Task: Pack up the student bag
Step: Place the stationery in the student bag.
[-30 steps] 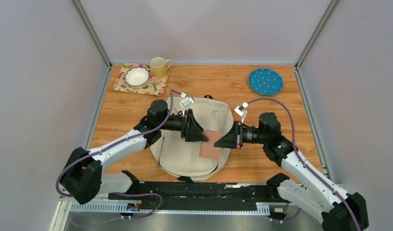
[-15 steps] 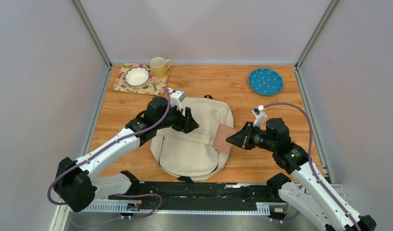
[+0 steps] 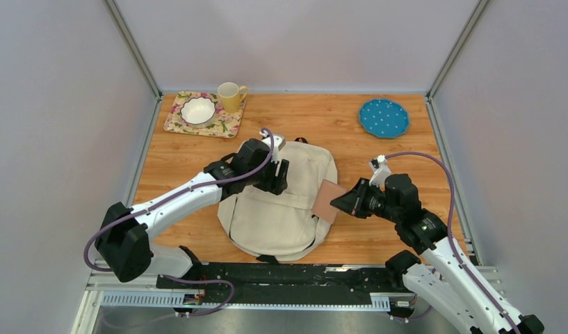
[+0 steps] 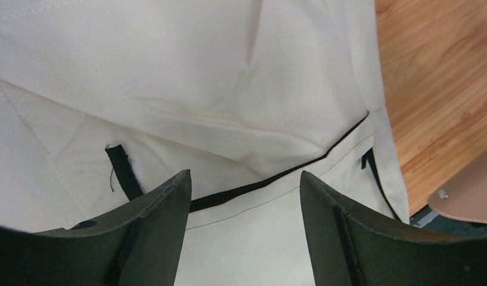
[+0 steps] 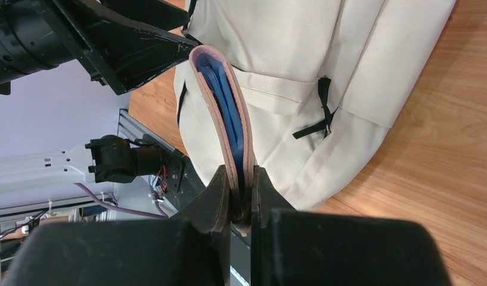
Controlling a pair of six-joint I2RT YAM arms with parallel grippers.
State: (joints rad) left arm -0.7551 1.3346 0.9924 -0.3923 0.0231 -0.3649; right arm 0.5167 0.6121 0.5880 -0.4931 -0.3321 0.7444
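Tan folder (image 3: 327,200) is gripped by right jaws at student bag's (image 3: 267,216) right edge; left jaws are held spread above bag.

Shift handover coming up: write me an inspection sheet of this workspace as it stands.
Surface: wooden table, no spills seen.
Job's things: student bag lying flat mid-table; brown case, blue inside, at its right edge.
Clutter: floral tray holding white bowl, yellow mug at its corner, far left; blue plate far right.
Grippers: left gripper open over the bag, empty; right gripper shut on the brown case.
Cables: purple cable looped along each arm.
Surroundings: grey walls, metal frame posts.
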